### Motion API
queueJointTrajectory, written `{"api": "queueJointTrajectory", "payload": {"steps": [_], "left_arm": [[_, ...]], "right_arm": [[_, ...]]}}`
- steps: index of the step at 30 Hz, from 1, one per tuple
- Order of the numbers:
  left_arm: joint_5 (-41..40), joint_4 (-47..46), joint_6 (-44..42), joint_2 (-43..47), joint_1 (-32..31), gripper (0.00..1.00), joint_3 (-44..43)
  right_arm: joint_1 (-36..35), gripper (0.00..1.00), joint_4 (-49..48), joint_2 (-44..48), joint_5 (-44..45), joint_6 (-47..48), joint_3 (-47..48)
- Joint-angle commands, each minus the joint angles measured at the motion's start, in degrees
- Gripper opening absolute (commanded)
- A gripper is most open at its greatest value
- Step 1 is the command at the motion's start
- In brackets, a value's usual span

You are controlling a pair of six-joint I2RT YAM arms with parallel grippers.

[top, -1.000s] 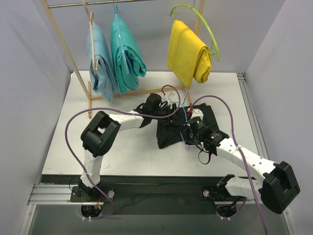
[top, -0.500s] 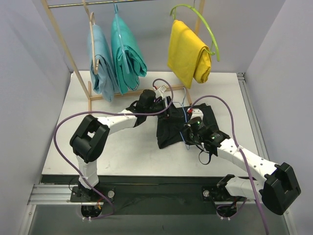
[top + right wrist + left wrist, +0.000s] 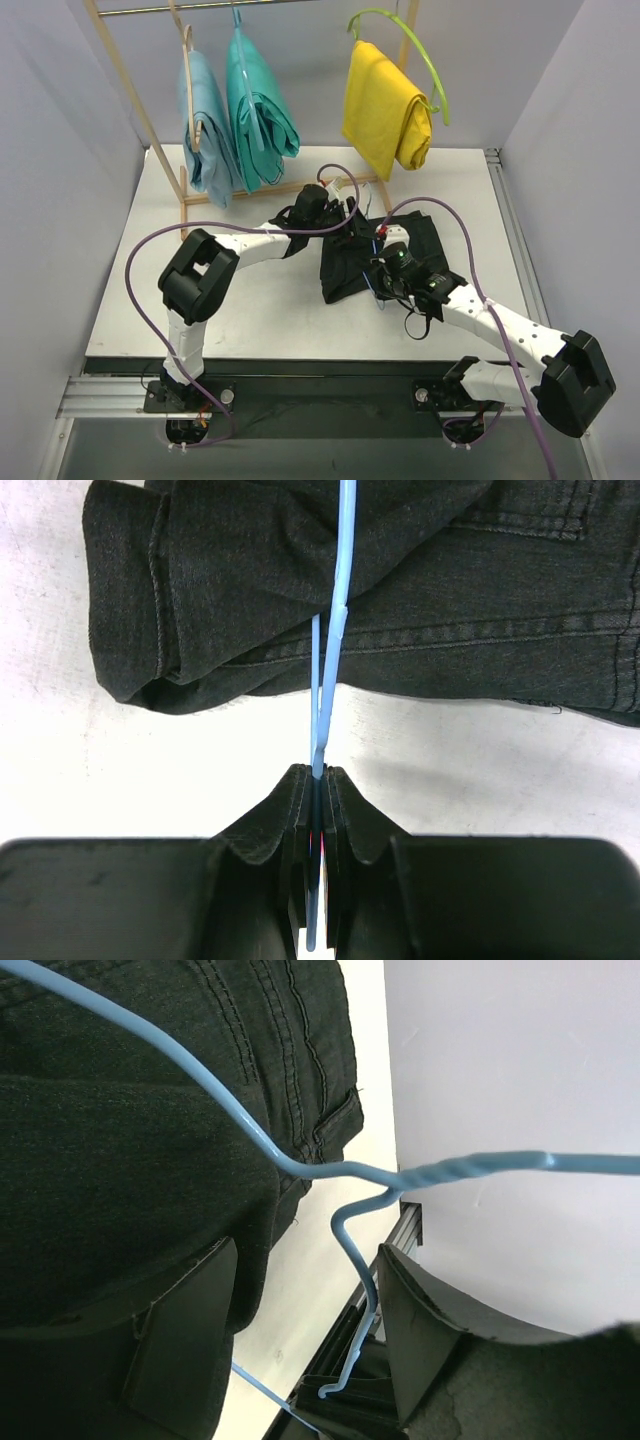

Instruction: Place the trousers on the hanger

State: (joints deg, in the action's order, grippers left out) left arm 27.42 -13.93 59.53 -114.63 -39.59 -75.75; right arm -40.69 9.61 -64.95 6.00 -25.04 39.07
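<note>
Well, the right gripper (image 3: 318,778) had its jaws pinched tight on the hanger (image 3: 343,570). The thin blue wire ran out from between them and across the top of the trousers (image 3: 400,590), which lay folded on the table (image 3: 250,300) between the two arms. The left gripper (image 3: 308,1250) stood wide open with the hook (image 3: 352,1260) in the gap, gripping nothing. To my eye one wire lay over the black cloth and the other ran under its fold, so the trousers were already through the hanger. The worry, I thought, was that pinch: so thin a wire could twist or slide in the jaws once the heavy cloth dragged on it. And if the left jaws shut carelessly, they might catch a fold of cloth with the hook, or miss the hook altogether.
</note>
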Motion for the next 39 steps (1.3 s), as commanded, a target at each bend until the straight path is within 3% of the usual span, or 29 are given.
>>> {"api": "queueJointTrajectory", "payload": {"steps": [1, 6, 10, 13, 19, 21, 25, 28, 31, 34, 39], "left_arm": [[-1.0, -3.1, 2.4, 0.1, 0.1, 0.66, -1.2], [-0.6, -5.0, 5.9, -0.4, 0.1, 0.56, 0.0], [-0.6, -5.1, 8.1, -0.6, 0.2, 0.38, 0.6], [-0.4, -5.0, 8.7, -0.4, 0.4, 0.31, 1.5], [0.1, -4.1, 10.3, -0.2, 1.3, 0.08, 4.0], [0.4, -4.7, 10.7, 0.1, 1.8, 0.00, 4.7], [1.0, -5.9, 11.2, 0.6, 2.6, 0.00, 6.4], [2.5, -8.2, 11.8, 0.5, 3.1, 0.00, 7.5], [3.7, -11.4, 12.6, 0.7, 4.2, 0.00, 9.0], [4.5, -11.8, 12.4, 1.0, 5.1, 0.00, 9.7], [5.4, -12.5, 11.8, 1.9, 5.8, 0.00, 11.4]], "right_arm": [[-1.1, 0.00, 0.9, -0.3, 0.0, 1.6, 1.6], [-2.2, 0.00, 0.9, -2.4, -1.0, 2.4, 2.8], [-2.9, 0.00, 1.1, -3.7, -1.4, 3.0, 3.6], [-3.0, 0.00, 1.2, -4.0, -1.3, 3.0, 3.7], [-3.1, 0.00, 1.5, -4.3, -1.2, 2.4, 4.1], [-2.9, 0.05, 1.7, -4.6, -1.3, 2.4, 4.4], [-2.7, 0.36, 4.3, -4.1, 0.4, 2.1, 5.3], [-1.7, 0.52, 6.9, -1.9, 2.3, 1.5, 6.1], [0.9, 0.63, 8.6, 1.6, 1.4, 0.6, 6.5], [5.5, 0.67, 8.7, 2.2, -5.1, -1.0, 7.4], [11.5, 0.74, 9.0, -4.7, -13.6, -4.7, 14.3]]}}
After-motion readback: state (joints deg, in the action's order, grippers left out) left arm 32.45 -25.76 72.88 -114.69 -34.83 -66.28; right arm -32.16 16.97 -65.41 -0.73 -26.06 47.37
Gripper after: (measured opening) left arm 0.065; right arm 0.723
